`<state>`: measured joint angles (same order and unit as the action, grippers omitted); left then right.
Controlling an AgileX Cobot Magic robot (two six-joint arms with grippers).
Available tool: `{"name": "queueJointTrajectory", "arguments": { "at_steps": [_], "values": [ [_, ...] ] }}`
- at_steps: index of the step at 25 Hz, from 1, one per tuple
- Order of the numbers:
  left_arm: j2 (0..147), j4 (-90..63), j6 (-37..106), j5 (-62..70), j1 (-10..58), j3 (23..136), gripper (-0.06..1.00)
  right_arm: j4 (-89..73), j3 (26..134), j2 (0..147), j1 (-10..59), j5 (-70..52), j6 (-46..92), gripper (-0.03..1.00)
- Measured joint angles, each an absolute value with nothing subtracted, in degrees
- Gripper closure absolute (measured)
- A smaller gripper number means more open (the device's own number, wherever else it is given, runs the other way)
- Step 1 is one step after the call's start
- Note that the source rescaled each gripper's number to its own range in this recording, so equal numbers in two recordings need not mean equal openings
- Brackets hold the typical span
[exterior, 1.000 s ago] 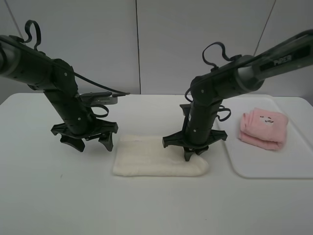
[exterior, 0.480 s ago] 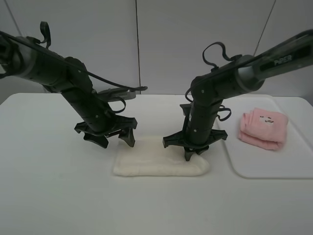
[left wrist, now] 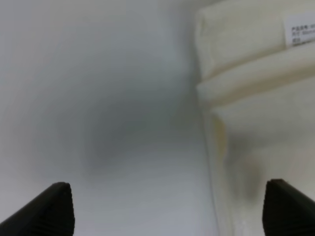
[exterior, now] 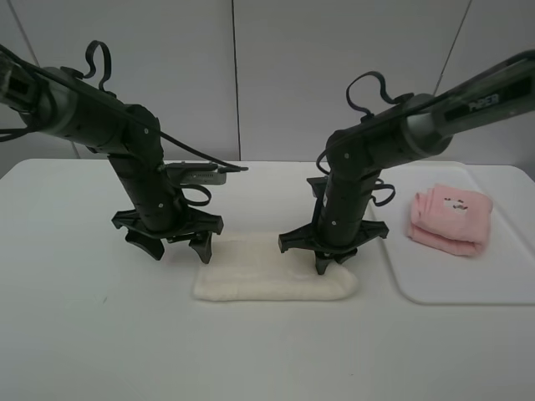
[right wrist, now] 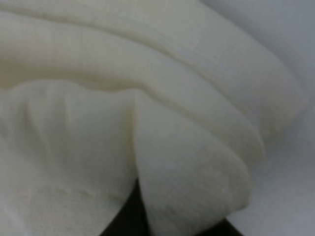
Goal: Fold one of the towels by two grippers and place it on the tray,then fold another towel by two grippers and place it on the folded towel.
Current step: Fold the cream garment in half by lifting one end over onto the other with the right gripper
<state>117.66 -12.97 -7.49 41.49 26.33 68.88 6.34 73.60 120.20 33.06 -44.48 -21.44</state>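
The cream-white towel (exterior: 266, 271) lies folded into a long strip on the table, between the two arms. My right gripper (exterior: 324, 265) is shut on the strip's right end. In the right wrist view the cream-white towel (right wrist: 147, 113) fills the frame in bunched layers, and a dark fingertip (right wrist: 124, 219) shows under it. My left gripper (exterior: 177, 249) hangs open just off the strip's left end. The left wrist view has the left gripper (left wrist: 167, 211) wide apart, with one fingertip over the cream-white towel (left wrist: 256, 103). The pink towel (exterior: 449, 219) rests folded on the white tray (exterior: 468, 288).
The white tray sits at the table's right edge, running out of view. A small printed label (left wrist: 300, 28) is sewn to the cream towel near its left end. Bare white table (exterior: 100, 326) stretches to the left and front. A grey wall stands behind.
The left arm swung right toward the cream towel, then settled lower beside its left end, still open. The right arm and the towels have not moved.
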Motion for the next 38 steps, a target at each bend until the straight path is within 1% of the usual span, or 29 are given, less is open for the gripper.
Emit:
{"name": "queueJointTrajectory", "arguments": {
  "at_steps": [27,38],
  "values": [
    [120.8,-12.5,-8.4,39.7,26.3,69.1,0.01,6.3,73.5,120.1,33.1,-44.1,-21.4,0.94],
    [120.8,-12.5,-8.6,39.7,26.3,69.1,0.01,5.2,73.1,111.6,33.0,-43.1,-21.2,0.95]
  ]
}}
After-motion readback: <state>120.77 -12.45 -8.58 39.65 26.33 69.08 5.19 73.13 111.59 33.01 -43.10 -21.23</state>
